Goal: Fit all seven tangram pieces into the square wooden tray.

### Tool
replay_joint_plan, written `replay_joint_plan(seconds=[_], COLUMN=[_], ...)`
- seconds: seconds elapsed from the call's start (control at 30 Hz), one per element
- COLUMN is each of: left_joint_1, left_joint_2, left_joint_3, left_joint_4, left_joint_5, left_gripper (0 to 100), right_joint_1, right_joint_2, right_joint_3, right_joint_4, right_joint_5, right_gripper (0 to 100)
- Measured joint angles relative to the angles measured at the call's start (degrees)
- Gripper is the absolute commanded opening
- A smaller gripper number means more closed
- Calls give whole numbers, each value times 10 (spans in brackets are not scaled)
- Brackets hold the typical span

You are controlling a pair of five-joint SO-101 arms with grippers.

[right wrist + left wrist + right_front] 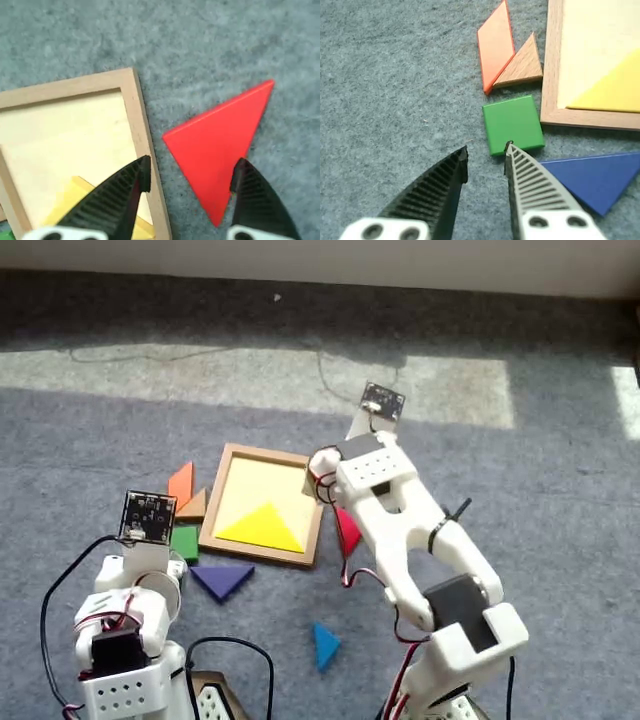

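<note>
My right gripper (192, 161) is wide open and empty above the flat red triangle (220, 145), at 3 o'clock of the square wooden tray (140, 120). My left gripper (486, 148) is half open, empty.

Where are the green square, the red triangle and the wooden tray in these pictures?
green square (513, 124), left wrist view, middle of its top face.
red triangle (218, 146), right wrist view, middle of its top face.
wooden tray (551, 60), left wrist view, on its raised rim.

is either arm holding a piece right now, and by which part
Nothing is held. The left gripper is open beside the green square; the right gripper is open over the red triangle, not closed on it.
</note>
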Motion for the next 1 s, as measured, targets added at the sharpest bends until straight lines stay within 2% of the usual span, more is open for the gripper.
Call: replay_joint_plan(seconds=[0.33, 1.0], left_joint_1=[0, 0], left_joint_2=[0, 0], left_joint_3=[0, 14], left_joint_4=[0, -26], left_joint_5=[0, 0], left_gripper=[148, 148], right_joint_1=[0, 35], right_joint_2=[56, 80], right_joint_3=[-41, -53], right_joint_4=[4, 5], right_joint_5=[-33, -33], right_gripper=[256, 255])
